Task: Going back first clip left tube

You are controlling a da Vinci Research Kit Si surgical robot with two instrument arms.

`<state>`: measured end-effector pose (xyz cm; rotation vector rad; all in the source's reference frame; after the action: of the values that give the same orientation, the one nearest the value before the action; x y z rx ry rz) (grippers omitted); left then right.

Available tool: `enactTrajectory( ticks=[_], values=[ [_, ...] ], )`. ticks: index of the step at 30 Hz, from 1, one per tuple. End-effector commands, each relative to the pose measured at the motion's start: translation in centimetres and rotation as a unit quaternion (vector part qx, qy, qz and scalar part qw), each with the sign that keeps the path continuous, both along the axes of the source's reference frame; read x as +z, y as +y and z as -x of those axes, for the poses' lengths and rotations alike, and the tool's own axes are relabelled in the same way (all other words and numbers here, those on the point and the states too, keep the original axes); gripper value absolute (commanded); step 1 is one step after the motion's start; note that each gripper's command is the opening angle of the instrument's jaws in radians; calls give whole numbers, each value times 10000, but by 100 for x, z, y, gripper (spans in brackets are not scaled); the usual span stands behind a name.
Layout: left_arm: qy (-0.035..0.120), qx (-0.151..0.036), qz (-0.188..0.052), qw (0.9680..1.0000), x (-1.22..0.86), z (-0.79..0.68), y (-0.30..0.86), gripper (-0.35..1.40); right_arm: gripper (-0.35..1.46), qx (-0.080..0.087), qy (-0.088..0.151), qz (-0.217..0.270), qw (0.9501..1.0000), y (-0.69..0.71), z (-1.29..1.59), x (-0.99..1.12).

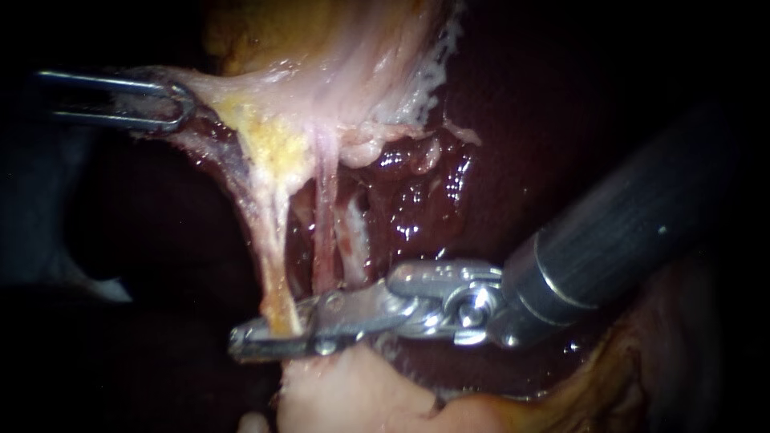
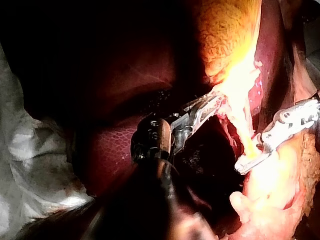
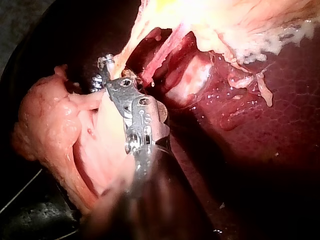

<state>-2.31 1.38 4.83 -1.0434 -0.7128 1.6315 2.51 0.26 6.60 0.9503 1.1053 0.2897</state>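
left instrument (image 1: 178, 108) level, claw clamped; right instrument (image 1: 265, 337) slanting in, claw closed

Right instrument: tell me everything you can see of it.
The right instrument comes in from the right: a dark shaft ending in a shiny silver metal wrist and a long slim pincer, lying almost level. Its jaws stand closed, with the lower end of the yellowish left tube between them. Just beneath it lies pale tissue.
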Motion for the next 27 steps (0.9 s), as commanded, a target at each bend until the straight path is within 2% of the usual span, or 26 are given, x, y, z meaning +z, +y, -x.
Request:
enactTrajectory(
  ticks=[1, 6, 8, 11, 14, 18, 22, 27],
  values=[
    [1, 0, 1, 10000, 0, 0, 0, -35, -35, 6, -3, 2, 10000, 0, 0, 0],
    [1, 0, 2, 10000, 0, 0, 0, -35, -31, 77, 178, -79, 9998, -1, 0, -2],
    [1, 0, 2, 10000, 0, 0, 0, -35, 3, 187, 133, -70, 9997, -3, -2, -4],
    [1, 0, 1, 10000, 0, 0, 0, -35, 29, 209, 147, -9, 9997, -4, -4, -5],
    [1, 0, 1, 10000, 0, 0, 0, -35, 42, 314, 170, 192, 9992, -3, -7, -4],
    [1, 0, 1, 10000, 0, 0, 0, -35, 46, 522, 196, 598, 9966, 3, -6, 1],
    [1, 0, 1, 10000, 0, 0, 0, -35, 49, 850, 132, 1042, 9908, 11, 0, 9],
    [1, 0, 1, 10000, -1, 0, -1, -35, 49, 1024, 129, 1551, 9825, 19, 16, 9]
  ],
)
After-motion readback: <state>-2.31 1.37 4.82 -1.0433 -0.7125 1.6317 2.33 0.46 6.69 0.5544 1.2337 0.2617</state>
